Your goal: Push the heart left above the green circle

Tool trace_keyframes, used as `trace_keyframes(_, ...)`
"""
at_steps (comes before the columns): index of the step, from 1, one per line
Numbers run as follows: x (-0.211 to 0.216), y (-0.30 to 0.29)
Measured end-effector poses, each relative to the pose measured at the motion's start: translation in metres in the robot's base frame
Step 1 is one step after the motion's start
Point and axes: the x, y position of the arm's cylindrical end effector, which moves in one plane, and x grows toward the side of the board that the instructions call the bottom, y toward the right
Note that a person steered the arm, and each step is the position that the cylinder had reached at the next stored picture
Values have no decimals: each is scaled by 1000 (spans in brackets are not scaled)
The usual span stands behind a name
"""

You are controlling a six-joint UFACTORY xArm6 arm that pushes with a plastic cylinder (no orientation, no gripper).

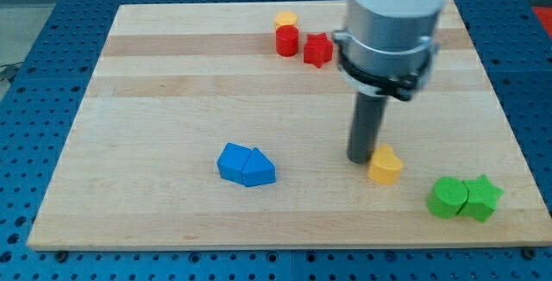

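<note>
The yellow heart [385, 165] is seen on the wooden board [155, 100], in the lower right part, towards the view's bottom right corner. My tip [361, 159] is placed just to the view's left of the heart, at its upper left side, and appears to be touching it or nearly so; actual contact cannot be confirmed. No gripper is carried by the arm: only the straight dark rod is shown, hanging from a wide grey cylinder that is blurred in this view.

The green circle [448, 198] is found near the board's bottom right corner, to the view's lower right of the heart and a little apart from it. A green star [483, 197] is pressed against the circle's right side, nearer the right edge.

Two blue blocks are seen together in the lower middle-left of the board, well apart from the heart: a blue cube [232, 161] on the view's left and a blue triangle [259, 169] touching it on the right.

Near the top edge, a red cylinder [286, 40] is seen with a red star [317, 49] just beside it on the right. A yellow block [285, 20], its shape not clear, is partly hidden behind the red cylinder.
</note>
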Motion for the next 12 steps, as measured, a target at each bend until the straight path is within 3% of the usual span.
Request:
trace_keyframes(3,13,37)
trace_keyframes(5,2,28)
trace_keyframes(10,-94,-141)
trace_keyframes(11,-139,-160)
trace_keyframes(12,-232,-165)
